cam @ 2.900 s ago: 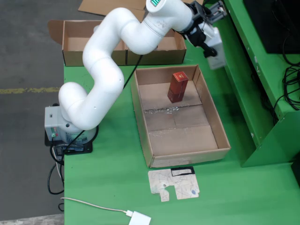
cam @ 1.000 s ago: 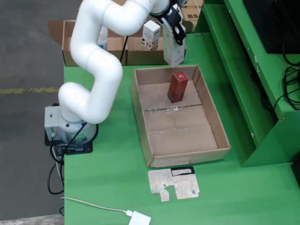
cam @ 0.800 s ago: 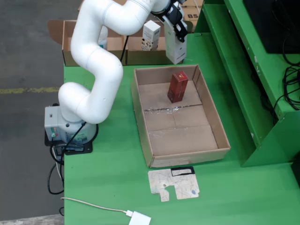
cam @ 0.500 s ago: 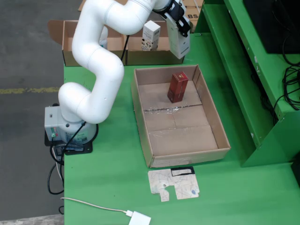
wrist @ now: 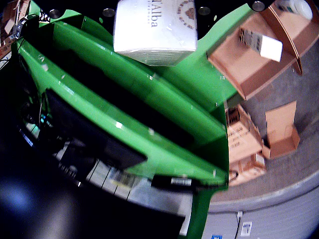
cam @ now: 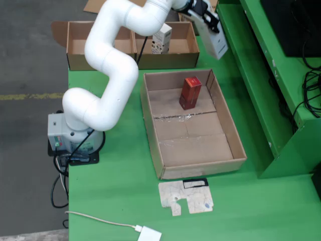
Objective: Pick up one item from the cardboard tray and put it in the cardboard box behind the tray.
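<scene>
Nearest the fixed view's lower edge, a white adapter (cam: 149,234) with its thin cable lies on the green table (cam: 115,191), and just beyond it sits a flat, cut-out scrap of cardboard (cam: 186,196). Past that is the open cardboard tray (cam: 231,131), holding 1 red box (cam: 190,92) that stands upright near its far end. To the left of the tray in this view, the arm's grey base (cam: 64,132) is mounted at the table's edge, and the white arm (cam: 113,65) curves up and over toward the far right. Behind the tray are 2 open cardboard boxes side by side; the right one (cam: 185,49) already holds 1 white carton (cam: 161,38) standing upright, and the left one (cam: 80,44) shows only its brown floor. Farthest off, the gripper (cam: 206,17) carries a white box (cam: 216,43) in the air, up near the right cardboard box's right end. In the gripper-mounted view, that white box (wrist: 155,25) with brown lettering fills the top centre, so the gripper is holding it, though how its fingers close on it is hidden.
</scene>
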`<action>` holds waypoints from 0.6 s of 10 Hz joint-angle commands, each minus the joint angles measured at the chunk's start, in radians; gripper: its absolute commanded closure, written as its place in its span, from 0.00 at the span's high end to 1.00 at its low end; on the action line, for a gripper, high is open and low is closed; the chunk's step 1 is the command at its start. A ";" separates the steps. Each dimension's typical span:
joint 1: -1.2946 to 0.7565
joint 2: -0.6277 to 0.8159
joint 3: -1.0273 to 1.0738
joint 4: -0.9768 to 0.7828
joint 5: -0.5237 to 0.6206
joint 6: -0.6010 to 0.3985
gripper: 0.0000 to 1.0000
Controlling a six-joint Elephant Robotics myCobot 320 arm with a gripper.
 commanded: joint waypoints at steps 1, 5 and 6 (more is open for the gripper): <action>0.080 -0.184 0.024 0.683 -0.321 -0.187 0.00; 0.123 -0.247 0.024 0.684 -0.321 -0.157 0.00; 0.123 -0.247 0.024 0.684 -0.321 -0.248 0.00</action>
